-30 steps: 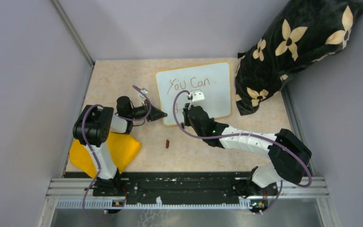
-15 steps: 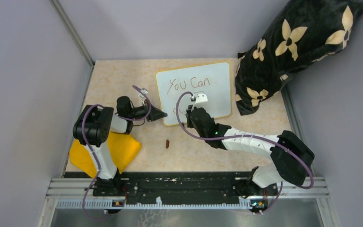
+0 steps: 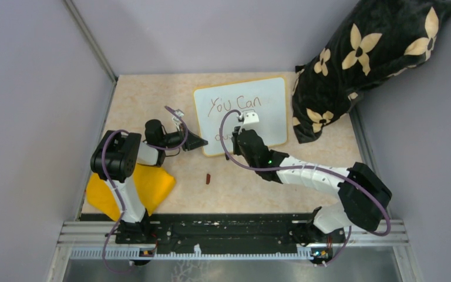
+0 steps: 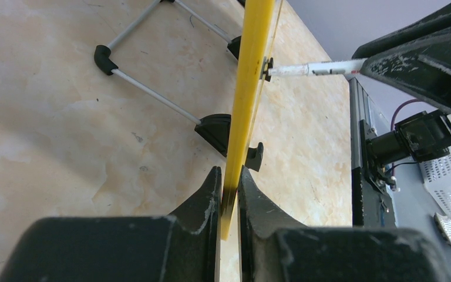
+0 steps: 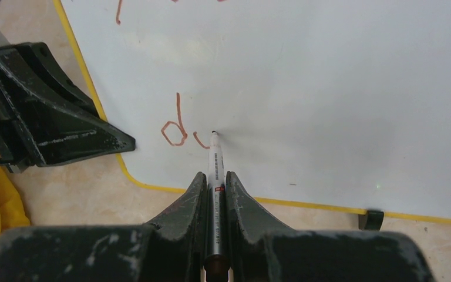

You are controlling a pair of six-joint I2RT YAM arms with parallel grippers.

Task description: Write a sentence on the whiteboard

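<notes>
The whiteboard (image 3: 270,97) stands tilted at the table's middle back, white with a thin yellow frame. The sentence (image 3: 238,104) reads "You Can" on its top line; below it a "d" and the start of another letter (image 5: 176,130) show in the right wrist view. My left gripper (image 4: 229,182) is shut on the whiteboard's yellow left edge (image 4: 248,88), seen edge-on. My right gripper (image 5: 214,179) is shut on a white marker (image 5: 214,158), its tip touching the whiteboard (image 5: 305,82) just right of the "d". In the top view the lower line shows just left of the right gripper (image 3: 241,132).
A black pillow with cream flowers (image 3: 364,59) leans at the back right, close to the board. A yellow cloth (image 3: 147,185) lies at the front left. A small dark cap (image 3: 208,178) lies on the table in front of the board. The board's wire stand and black feet (image 4: 214,130) show behind it.
My right gripper has moved a little to the right along the board's lower line with the marker. The left gripper and the board have not moved.
</notes>
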